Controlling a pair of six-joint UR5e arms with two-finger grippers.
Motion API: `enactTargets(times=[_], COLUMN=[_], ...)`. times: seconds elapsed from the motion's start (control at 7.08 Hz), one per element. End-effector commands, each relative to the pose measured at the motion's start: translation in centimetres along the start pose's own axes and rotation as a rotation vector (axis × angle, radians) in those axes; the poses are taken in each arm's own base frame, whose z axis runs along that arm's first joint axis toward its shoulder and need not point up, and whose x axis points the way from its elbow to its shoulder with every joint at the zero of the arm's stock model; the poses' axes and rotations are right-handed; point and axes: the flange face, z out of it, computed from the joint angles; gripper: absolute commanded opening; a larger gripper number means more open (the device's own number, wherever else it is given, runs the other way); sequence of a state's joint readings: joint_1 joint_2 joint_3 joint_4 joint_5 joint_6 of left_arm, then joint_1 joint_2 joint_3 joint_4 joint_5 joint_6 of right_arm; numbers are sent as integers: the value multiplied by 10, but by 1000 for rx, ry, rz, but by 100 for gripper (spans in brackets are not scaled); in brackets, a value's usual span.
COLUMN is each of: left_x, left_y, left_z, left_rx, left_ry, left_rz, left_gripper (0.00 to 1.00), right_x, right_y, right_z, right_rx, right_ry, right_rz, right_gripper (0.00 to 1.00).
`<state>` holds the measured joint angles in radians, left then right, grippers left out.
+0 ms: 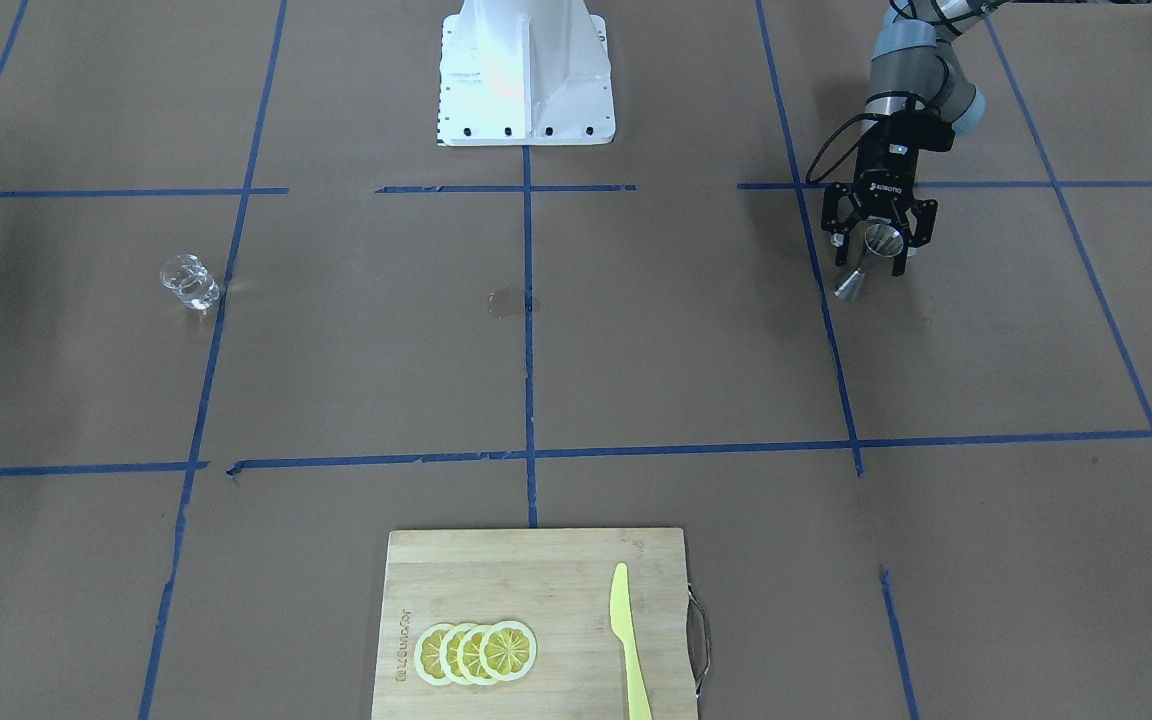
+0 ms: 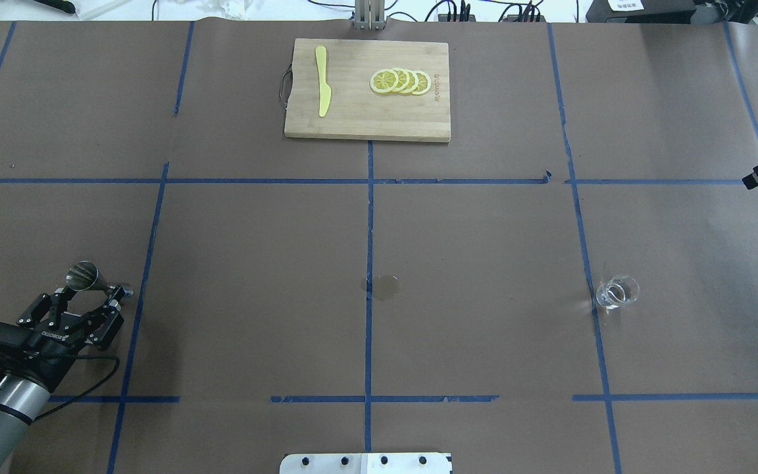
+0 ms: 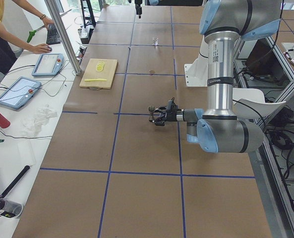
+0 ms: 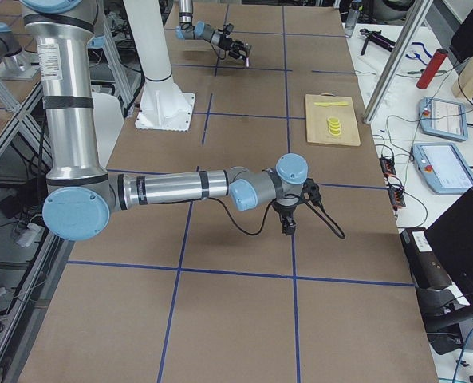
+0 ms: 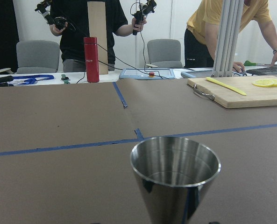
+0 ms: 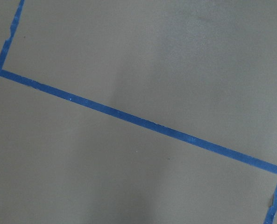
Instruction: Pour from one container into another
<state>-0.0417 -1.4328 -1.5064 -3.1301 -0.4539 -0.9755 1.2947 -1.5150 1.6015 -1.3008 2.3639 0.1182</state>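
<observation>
The shiny steel jigger stands upright on the brown table at my left side, and it shows in the lower middle of the left wrist view. My left gripper lies low and level behind it, open, with one finger on either side of the jigger's waist and not closed on it. The clear glass tumbler stands alone far off on my right side. My right gripper hangs pointing down over bare table, away from the tumbler; it is wide open.
A wooden cutting board lies at the far middle edge with a yellow knife and lemon slices on it. A small wet stain marks the table centre. Blue tape lines cross the table. Operators stand beyond the far edge.
</observation>
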Motion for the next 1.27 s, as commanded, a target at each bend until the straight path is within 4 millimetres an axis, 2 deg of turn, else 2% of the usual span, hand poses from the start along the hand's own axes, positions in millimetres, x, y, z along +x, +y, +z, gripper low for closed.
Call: enactTargets(times=[0.0, 0.57, 0.71, 0.85, 1.13], left_x=[-1, 8, 6, 2, 0], left_y=[-1, -1, -1, 4, 5], left_z=[2, 6, 7, 8, 8], left_rx=[3, 2, 4, -2, -3], left_ry=[-6, -1, -4, -9, -11], left_rz=[12, 5, 6, 19, 25], left_gripper=[82, 81, 76, 64, 24], right_x=[1, -1, -1, -1, -1], right_y=[1, 0, 1, 0, 0], right_z=[1, -1, -1, -1, -1], right_rx=[-1, 2, 2, 3, 3], right_ry=[0, 1, 1, 1, 1], right_rz=[1, -3, -3, -4, -3], right_gripper=[100, 100, 100, 100, 100])
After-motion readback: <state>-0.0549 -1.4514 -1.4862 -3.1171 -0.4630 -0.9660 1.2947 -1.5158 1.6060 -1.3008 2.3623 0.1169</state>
